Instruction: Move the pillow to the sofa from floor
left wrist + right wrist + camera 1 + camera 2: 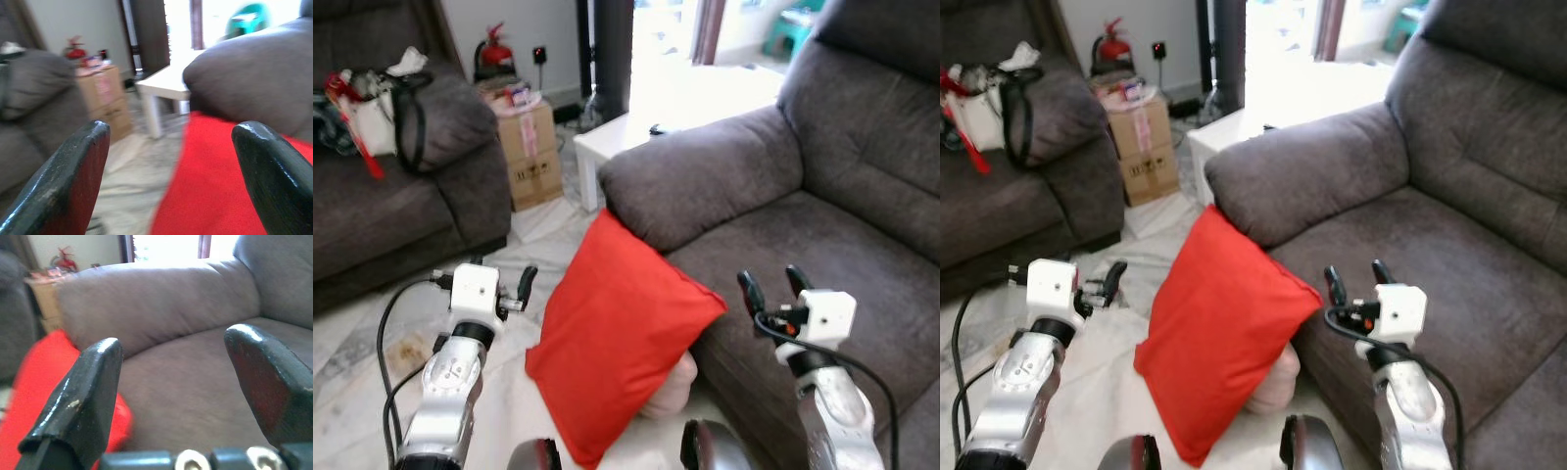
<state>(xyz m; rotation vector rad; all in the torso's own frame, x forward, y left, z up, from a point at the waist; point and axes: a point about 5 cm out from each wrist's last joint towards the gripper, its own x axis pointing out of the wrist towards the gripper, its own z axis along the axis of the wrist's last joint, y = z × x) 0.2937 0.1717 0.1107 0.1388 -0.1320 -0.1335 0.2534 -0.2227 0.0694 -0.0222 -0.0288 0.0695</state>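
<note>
Ahead of the right pincer (772,281) spreads the grey sofa (822,235), its seat and armrest filling the space beyond the two black fingers, which stand apart and hold nothing. Between the two pincers leans the red pillow (617,338), standing on one corner on the floor (362,343), its upper edge against the sofa's armrest and front. The left pincer (504,284) hovers just beside the pillow's outer edge, apart from it, fingers spread and empty; in its wrist view the red cloth lies between and beyond the fingertips. Well past the left pincer sits a second sofa (401,196) with bags (372,103) on it. Farther off, beyond the armrest, stands a white bench (636,132), with a cardboard box (529,147) beside it and a red fire extinguisher (494,49) by the wall.
</note>
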